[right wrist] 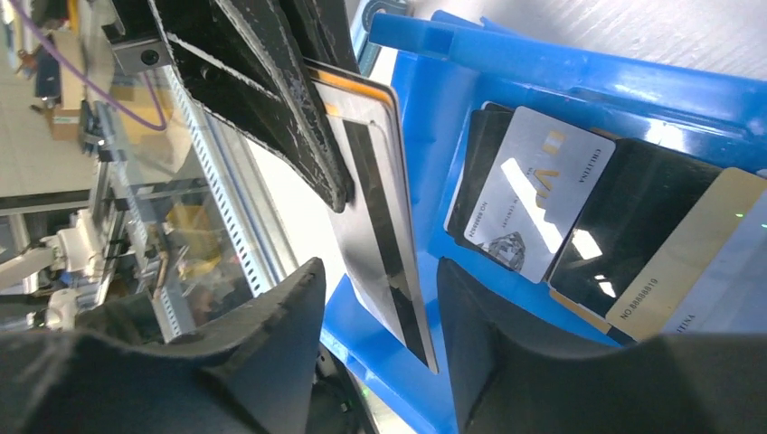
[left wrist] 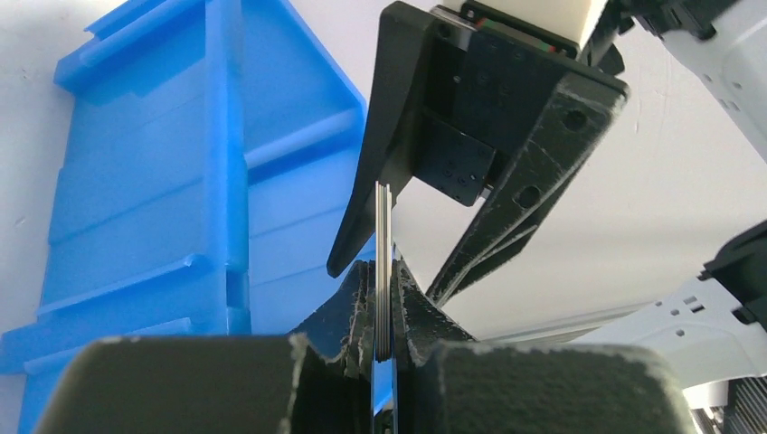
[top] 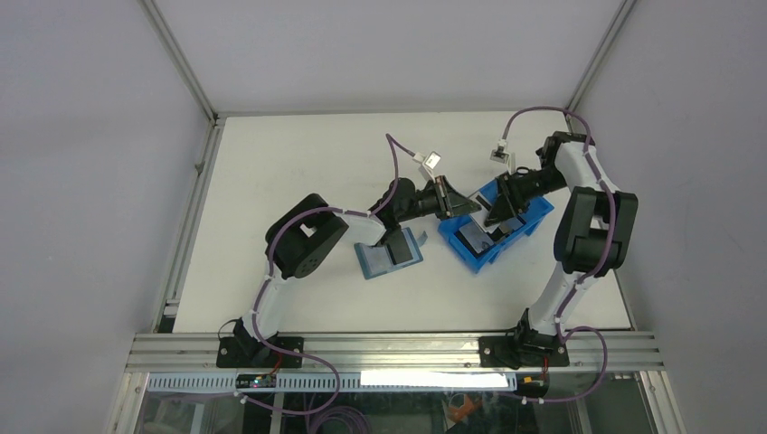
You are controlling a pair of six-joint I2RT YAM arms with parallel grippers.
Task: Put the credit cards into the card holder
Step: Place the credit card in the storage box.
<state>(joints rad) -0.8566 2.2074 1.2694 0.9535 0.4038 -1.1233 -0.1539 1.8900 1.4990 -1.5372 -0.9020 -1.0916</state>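
- Overhead, grey walls (top: pixel 90 136) and slanting aluminium rails (top: pixel 185 72) enclose a plain white table (top: pixel 271 181).
- Left of centre, the teal card holder (top: pixel 389 255) lies open on the table, partly under the left arm.
- The left gripper (top: pixel 463 203) is clamped on a thin stack of credit cards (left wrist: pixel 383 253), held above the blue bin (left wrist: pixel 181 181).
- The right gripper (top: pixel 500 213) hangs over the bin with its jaws parted, one finger on either side of that stack.
- Inside the bin lie more cards (right wrist: pixel 534 194): silver, black and gold-toned, overlapping.
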